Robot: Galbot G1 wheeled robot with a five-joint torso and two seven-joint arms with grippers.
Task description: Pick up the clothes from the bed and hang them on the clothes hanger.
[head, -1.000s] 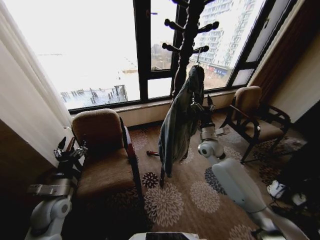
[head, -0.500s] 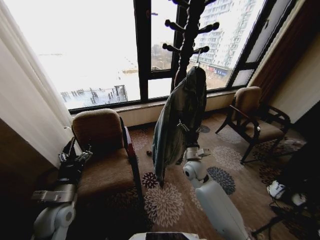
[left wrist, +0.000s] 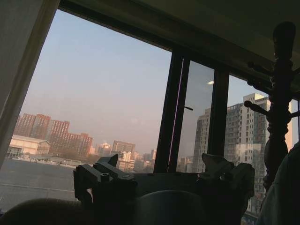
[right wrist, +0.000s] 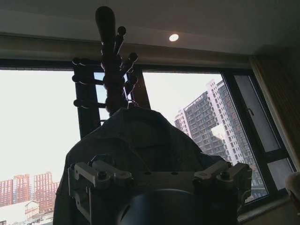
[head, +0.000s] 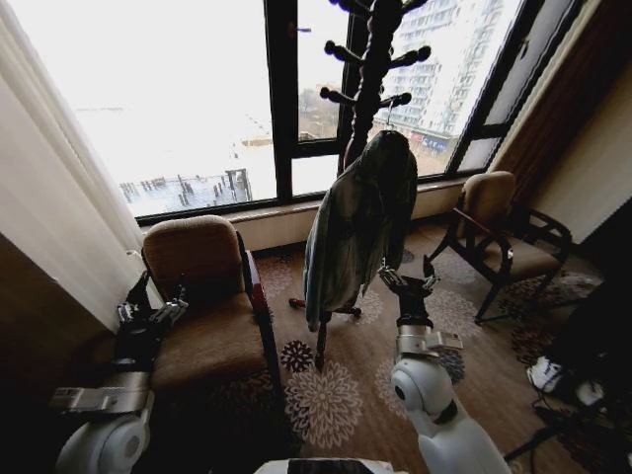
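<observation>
the denim jacket (head: pixel 357 232) hangs from a peg of the dark coat stand (head: pixel 370 79) before the window, draped down the stand's near side with its hem clear of the floor. the hook of the clothes hanger (head: pixel 392 107) is just visible above the collar; the rest is hidden under the cloth. the right hand (head: pixel 409 285) sits below and just beside the jacket's lower edge, jaws spread and holding nothing; in the right wrist view the jacket (right wrist: pixel 140 154) hangs beyond the open right hand (right wrist: pixel 159 180). the left hand (head: pixel 148 311) is well apart from the stand, over the armchair (head: pixel 202 296), also open and empty. judged from this, the hanging is done and the step in hand is the right hand's withdrawal. to do it well, draw the right hand away from the stand low and straight, jaws wide, so no finger snags the hem and tips the hook off its peg.
</observation>
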